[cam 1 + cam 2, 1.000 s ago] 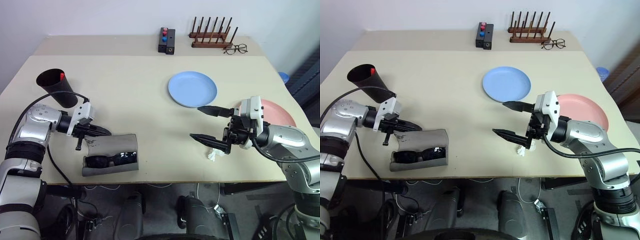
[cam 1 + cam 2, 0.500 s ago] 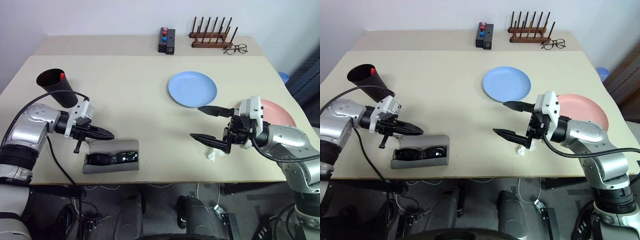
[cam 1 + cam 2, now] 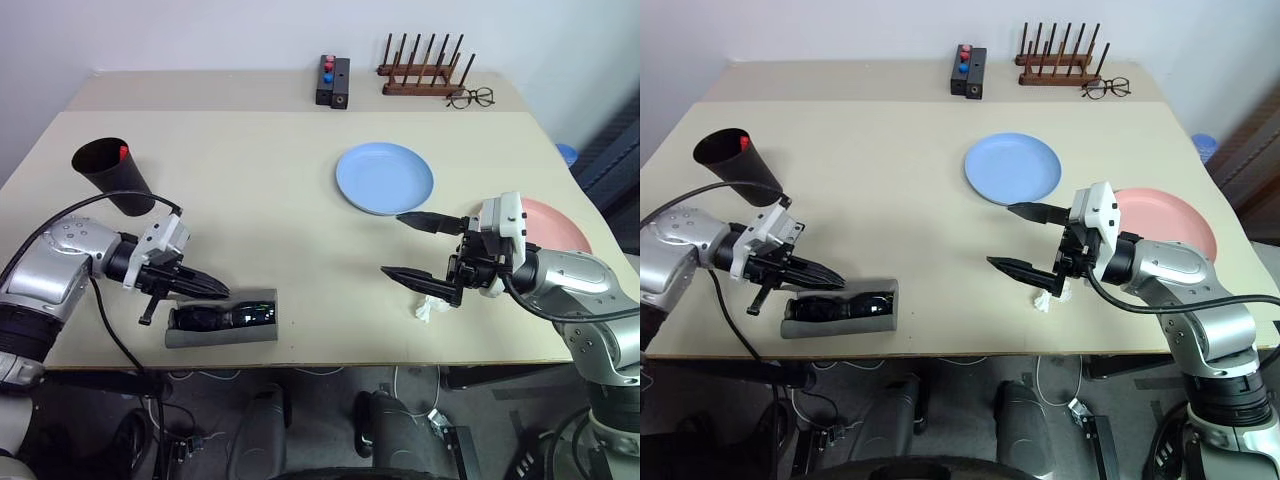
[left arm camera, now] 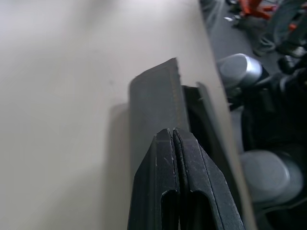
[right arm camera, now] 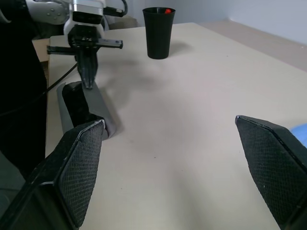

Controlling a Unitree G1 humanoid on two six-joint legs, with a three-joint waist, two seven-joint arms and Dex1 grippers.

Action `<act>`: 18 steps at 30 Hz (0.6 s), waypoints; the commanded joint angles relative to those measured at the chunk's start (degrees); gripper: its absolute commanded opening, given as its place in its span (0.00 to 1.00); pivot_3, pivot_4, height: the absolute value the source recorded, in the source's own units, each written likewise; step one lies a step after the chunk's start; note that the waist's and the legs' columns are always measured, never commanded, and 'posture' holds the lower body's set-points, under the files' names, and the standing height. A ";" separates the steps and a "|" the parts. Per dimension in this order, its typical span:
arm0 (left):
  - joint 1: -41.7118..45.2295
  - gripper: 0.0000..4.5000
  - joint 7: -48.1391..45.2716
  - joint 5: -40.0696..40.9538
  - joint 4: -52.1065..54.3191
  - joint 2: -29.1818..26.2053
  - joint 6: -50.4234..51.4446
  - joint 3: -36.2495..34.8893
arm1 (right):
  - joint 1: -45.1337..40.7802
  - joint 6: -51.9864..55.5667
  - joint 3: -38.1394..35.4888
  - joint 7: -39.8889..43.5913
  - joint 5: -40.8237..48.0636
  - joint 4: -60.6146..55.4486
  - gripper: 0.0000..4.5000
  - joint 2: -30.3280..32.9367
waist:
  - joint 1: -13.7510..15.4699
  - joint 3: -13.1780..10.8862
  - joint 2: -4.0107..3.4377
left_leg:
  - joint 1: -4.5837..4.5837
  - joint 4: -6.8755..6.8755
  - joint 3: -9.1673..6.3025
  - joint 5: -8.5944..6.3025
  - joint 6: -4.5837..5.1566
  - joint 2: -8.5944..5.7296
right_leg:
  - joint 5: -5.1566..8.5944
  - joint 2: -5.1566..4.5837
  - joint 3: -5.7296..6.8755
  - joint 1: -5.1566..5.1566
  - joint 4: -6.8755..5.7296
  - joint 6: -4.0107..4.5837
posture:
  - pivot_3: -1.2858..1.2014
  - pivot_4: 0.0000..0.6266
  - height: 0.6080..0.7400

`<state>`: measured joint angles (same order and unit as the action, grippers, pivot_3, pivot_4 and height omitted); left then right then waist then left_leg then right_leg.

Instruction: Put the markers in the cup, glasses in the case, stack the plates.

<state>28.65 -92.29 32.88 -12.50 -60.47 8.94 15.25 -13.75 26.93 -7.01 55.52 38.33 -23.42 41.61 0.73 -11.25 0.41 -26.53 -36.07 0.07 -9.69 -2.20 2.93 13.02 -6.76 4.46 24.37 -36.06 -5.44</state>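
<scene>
Left gripper clenched on nothing, fingers pressed flat together, tips at the middle of the case, just above its top flap; whether actually touching it cannot be told

Behind that, toward the far left of the table: the cup, upright, with a red cap poking up inside its rim. At least one of the markers judged to be in; a second not discernible inside the dark cup, and none seen lying loose on the table, so that step probably finished

Near the front edge: case lying flat, long side along the table edge, the glasses dark inside its open mouth, sitting fully within the grey walls. Glasses step judged as good as done, apart perhaps from pressing the flap shut

Middle right: light blue plate alone on the table, nothing on it. Further right, pink plate partly hidden behind the right arm, well apart from the blue one. Stacking not yet done and clearly the main thing left

Right gripper released, jaws spread wide and holding nothing, hanging above the table between the two plates, close to the blue plate's near edge. Small white crumpled scrap on the table just below it, not part of the job
</scene>
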 commanded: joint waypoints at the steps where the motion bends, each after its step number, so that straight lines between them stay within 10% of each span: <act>1: -1.17 0.01 -0.21 3.54 4.71 -1.46 3.76 -3.16 | -0.61 -1.07 -1.11 0.04 0.14 -1.07 1.00 0.11 | 0.00 0.00 0.00 | 0.00 0.00 0.00 0.00 0.00 0.00 | 0.00 0.00 0.00 0.00 0.00 0.00 | 0.52 0.24 1.00; 18: 7.78 0.01 6.45 -5.93 -9.82 8.20 -4.38 -11.79 | -0.75 -1.13 -1.24 -0.11 -0.02 -0.80 1.00 0.12 | 0.05 0.01 0.00 | 0.00 0.00 0.03 0.00 0.00 -0.01 | -0.01 0.00 0.00 -0.01 0.00 0.00 | 0.52 0.24 1.00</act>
<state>35.15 -86.94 28.81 -19.99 -52.70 7.50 5.63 -13.79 26.91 -7.17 55.47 38.31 -23.31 41.60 0.77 -11.25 0.40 -26.53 -36.07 0.09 -9.69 -2.20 2.93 13.01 -6.74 4.46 24.37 -36.06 -5.45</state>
